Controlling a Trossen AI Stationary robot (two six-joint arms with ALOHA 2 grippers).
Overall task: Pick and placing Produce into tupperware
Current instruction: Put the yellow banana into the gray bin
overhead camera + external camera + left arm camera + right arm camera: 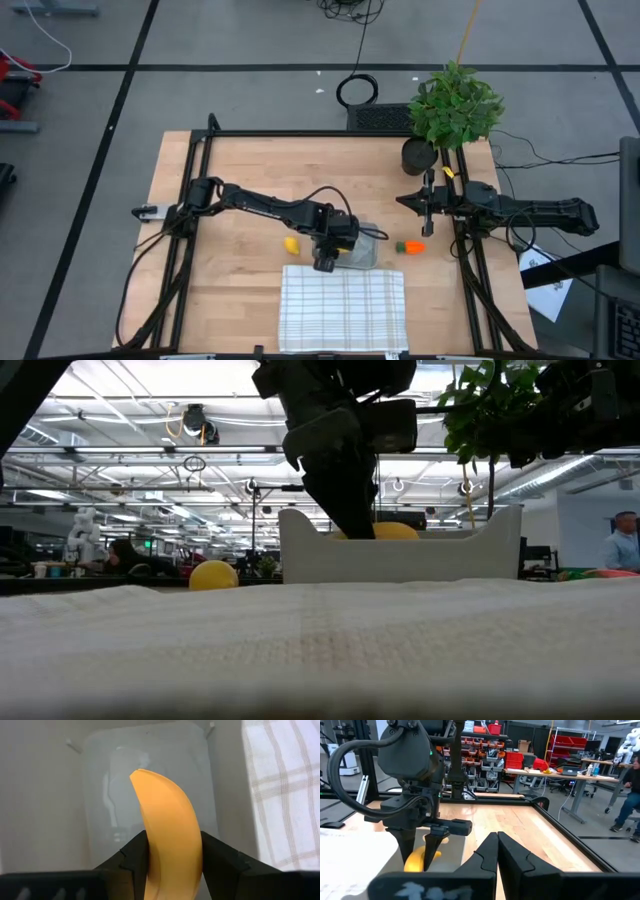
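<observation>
So you're about a third of the way in, I'd say, and not even a full third yet. Your left gripper [172, 857] is clamped on the banana [167, 827], fingers pressed against both sides of it, and it's hanging right over the tupperware [366, 251], tip pointing down into the tub. From the low view the banana [390, 531] looks like it's already down between the walls, but the jaws haven't let go, so I wouldn't count it as placed. Can't tell whether it's touching the tub floor. Nothing else seems to be inside the tub as far as the wrist view shows. What's left: the lemon [291, 244] is sitting on the bare wood just beside the tub on the left arm's side, and the carrot [411, 247] is lying on the table on the other side of it, near your right gripper [427, 224]. That one is closed on nothing and just waiting off to the right, close to the potted plant [455, 104]. The checked cloth [343, 308] is right next to the tub, nothing on it. So: drop the banana, then two more pieces to go.
</observation>
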